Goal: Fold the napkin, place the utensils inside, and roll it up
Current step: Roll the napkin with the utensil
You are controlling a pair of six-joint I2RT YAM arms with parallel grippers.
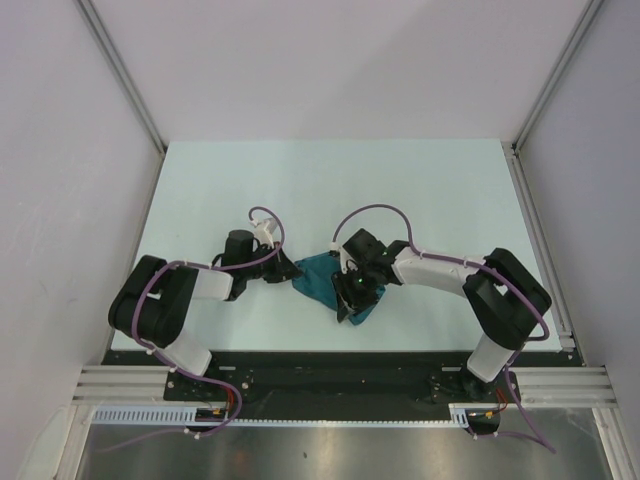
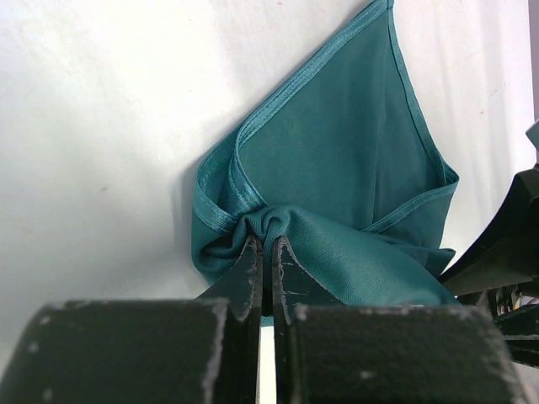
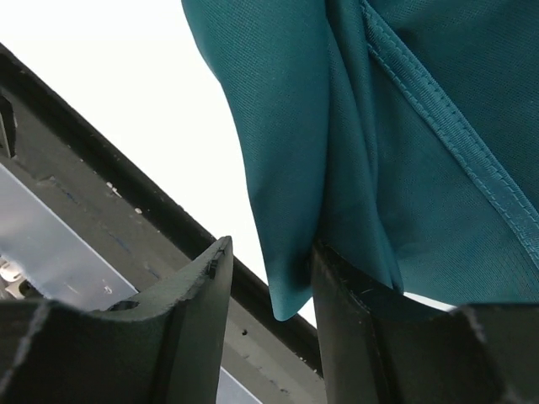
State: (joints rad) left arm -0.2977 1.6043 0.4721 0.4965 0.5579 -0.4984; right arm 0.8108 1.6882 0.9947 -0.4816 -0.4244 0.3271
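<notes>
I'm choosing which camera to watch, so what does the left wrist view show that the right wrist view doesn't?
Left wrist only: the left tool shut on a bunched fold of the napkin, whose hemmed corner lies flat beyond it. Right wrist only: a close view of the right tool open, a napkin edge hanging between its fingers, plus a black rail. Both: the teal cloth with its stitched hem, over the white table.
</notes>
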